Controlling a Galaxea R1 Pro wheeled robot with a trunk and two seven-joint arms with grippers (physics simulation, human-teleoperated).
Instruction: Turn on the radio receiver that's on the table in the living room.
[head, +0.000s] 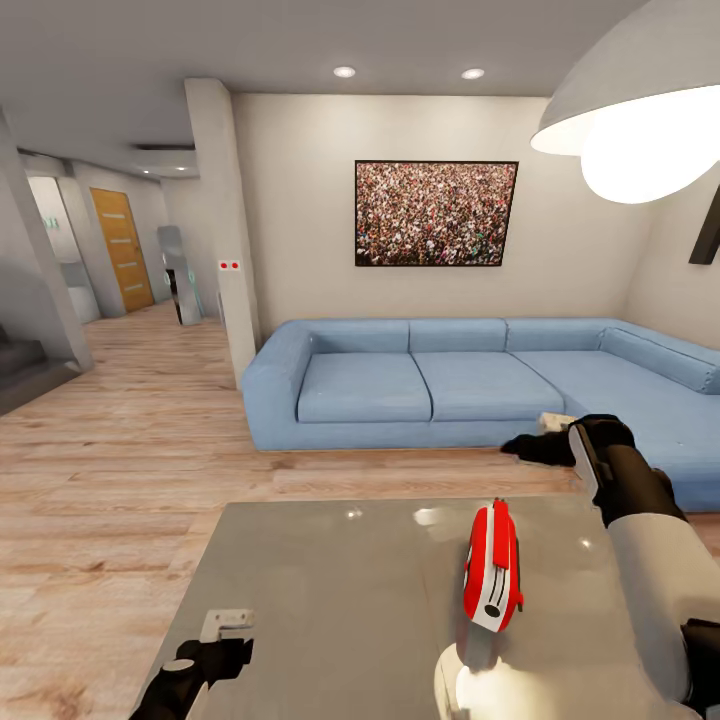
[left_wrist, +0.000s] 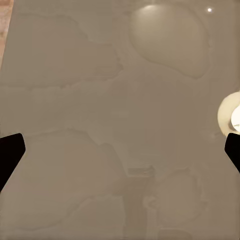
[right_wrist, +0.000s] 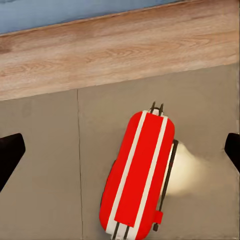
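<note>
Living room (head: 150, 420) with blue sofa (head: 470, 385) beyond grey table (head: 330, 590); red radio (head: 492, 566) upright at right of tabletop. Right gripper (head: 545, 440) above, jaws wide, nothing held; left gripper (head: 215, 640) likewise near left edge. Not yet touched, switching on left.

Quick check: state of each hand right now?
Left hand: open, empty, over the table.
Right hand: open, empty, above the radio receiver.

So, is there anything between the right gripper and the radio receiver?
No. In the right wrist view the open right gripper looks straight down on the radio receiver, which stands on the table, with no object between them.
</note>
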